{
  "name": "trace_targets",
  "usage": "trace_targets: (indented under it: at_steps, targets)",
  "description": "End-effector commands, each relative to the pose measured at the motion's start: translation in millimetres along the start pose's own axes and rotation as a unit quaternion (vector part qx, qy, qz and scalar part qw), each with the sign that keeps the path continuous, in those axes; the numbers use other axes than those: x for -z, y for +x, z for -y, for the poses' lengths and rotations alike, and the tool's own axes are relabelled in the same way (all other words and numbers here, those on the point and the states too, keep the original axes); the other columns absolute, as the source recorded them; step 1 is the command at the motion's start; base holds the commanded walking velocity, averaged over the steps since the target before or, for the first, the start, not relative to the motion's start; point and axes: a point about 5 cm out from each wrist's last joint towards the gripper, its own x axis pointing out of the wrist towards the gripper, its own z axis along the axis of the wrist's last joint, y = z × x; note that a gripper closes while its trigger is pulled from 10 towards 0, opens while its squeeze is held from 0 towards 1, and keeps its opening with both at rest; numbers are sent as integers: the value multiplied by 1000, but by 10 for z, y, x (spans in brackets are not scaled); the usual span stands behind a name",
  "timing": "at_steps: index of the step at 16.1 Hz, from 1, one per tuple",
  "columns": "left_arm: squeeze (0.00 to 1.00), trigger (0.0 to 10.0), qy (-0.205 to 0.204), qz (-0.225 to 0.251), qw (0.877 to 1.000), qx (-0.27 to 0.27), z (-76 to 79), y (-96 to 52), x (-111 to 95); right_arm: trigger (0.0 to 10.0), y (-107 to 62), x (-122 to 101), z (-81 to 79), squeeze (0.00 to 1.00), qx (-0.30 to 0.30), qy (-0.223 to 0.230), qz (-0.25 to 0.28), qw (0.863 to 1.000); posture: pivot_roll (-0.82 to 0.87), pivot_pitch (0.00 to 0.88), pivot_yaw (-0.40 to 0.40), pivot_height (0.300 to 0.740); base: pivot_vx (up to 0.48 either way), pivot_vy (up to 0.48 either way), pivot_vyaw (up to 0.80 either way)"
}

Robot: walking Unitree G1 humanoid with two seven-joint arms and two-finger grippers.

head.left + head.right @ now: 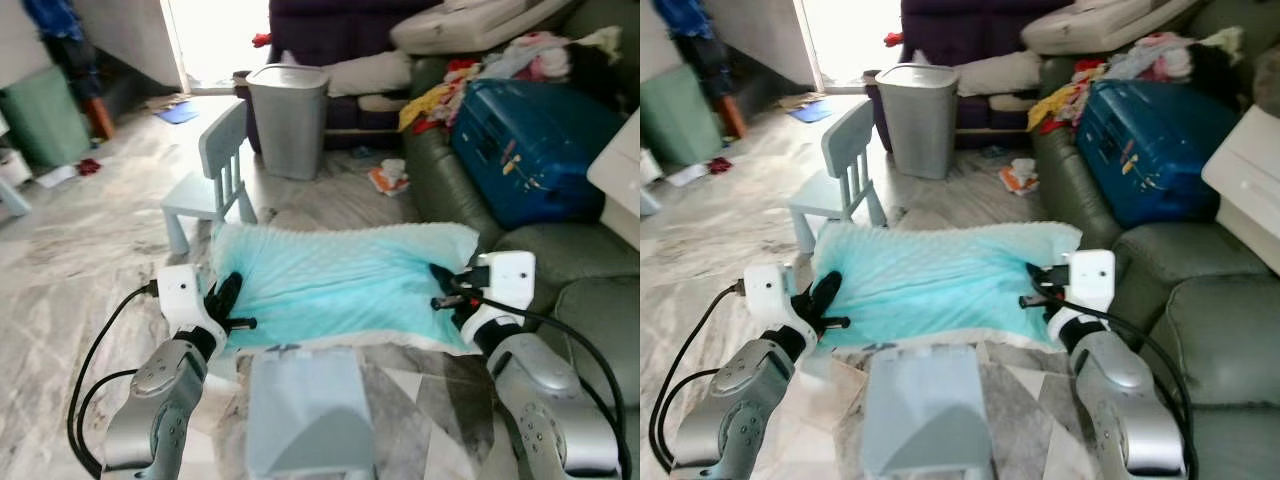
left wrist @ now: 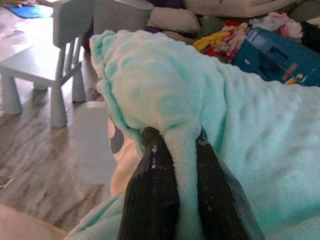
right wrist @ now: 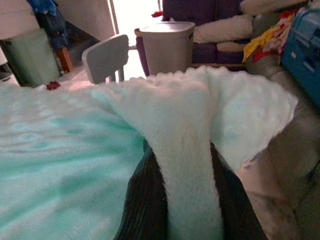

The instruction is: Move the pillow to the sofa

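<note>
Held up between both arms, out in front of the robot: the mint-green pillow (image 1: 340, 280), long axis running side to side, roughly level, above the marble floor (image 1: 90, 250). Left gripper (image 1: 228, 300) clenched on a fold of plush at the pillow's left edge, the fabric pinched between the two black fingers (image 2: 150, 195) in the left wrist view. Right gripper (image 1: 450, 290) likewise clamped on a ridge of the right edge, fingers (image 3: 142, 200) either side of the fold in the right wrist view. Just to the robot's right, the grey-green sofa (image 1: 560, 260), its near seat cushion beside and a little below the pillow's right end; so the right arm the nearer one, and probably a swing or turn to the right before setting down. Farther along the seat, a blue suitcase (image 1: 530, 150) and a heap of clothes (image 1: 470, 80), leaving free room mostly on the near cushions. Ahead, well apart, a small pale chair (image 1: 215, 180) and a grey bin (image 1: 288, 118). Hidden: the pillow's underside and the floor beneath it; the near seat cushions cut off at the frame edge, so the extent of free space hard to judge. Pale block at the bottom centre of the eye views a small table or stool.
</note>
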Motion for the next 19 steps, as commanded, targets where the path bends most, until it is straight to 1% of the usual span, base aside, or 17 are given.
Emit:
trace_targets:
  at_steps: [1,2,7,8,10,12,16,19]
  targets:
    - [0,10000,8,9,1000,-13,-79,-19,-70,10000,32,-93,-78,0,-15,-4,19,1000,-136,0,18,740,0,469,0]
    - [0,10000,16,14,1000,-9,-66,-20,-82,10000,31,-92,-77,0,-15,-4,19,1000,-136,0,19,740,0,0,0]
    - [0,10000,13,12,1000,-10,-54,2,-85,10000,29,-91,-75,0,-15,-4,18,1000,-139,0,16,740,0,0,0]
    - [0,10000,3,13,1000,-8,-49,9,-93,10000,33,-95,-75,0,-16,-5,18,1000,-139,0,16,740,0,0,0]
    - [0,10000,4,13,1000,-8,-43,18,-107,10000,39,-103,-71,0,-17,-6,18,1000,-139,0,13,740,0,0,0]
    - [0,10000,-6,12,1000,-4,-34,35,-115,10000,49,-100,-68,0,-18,-8,13,1000,-141,0,11,740,0,0,0]
    - [0,10000,-4,16,1000,3,-12,51,-115,10000,50,-102,-65,0,-19,-9,11,1000,-144,0,7,740,0,0,-800]
    - [0,10000,-18,14,1000,4,-28,47,-108,10000,48,-110,-61,0,-20,-10,11,1000,-147,0,6,740,0,0,-800]
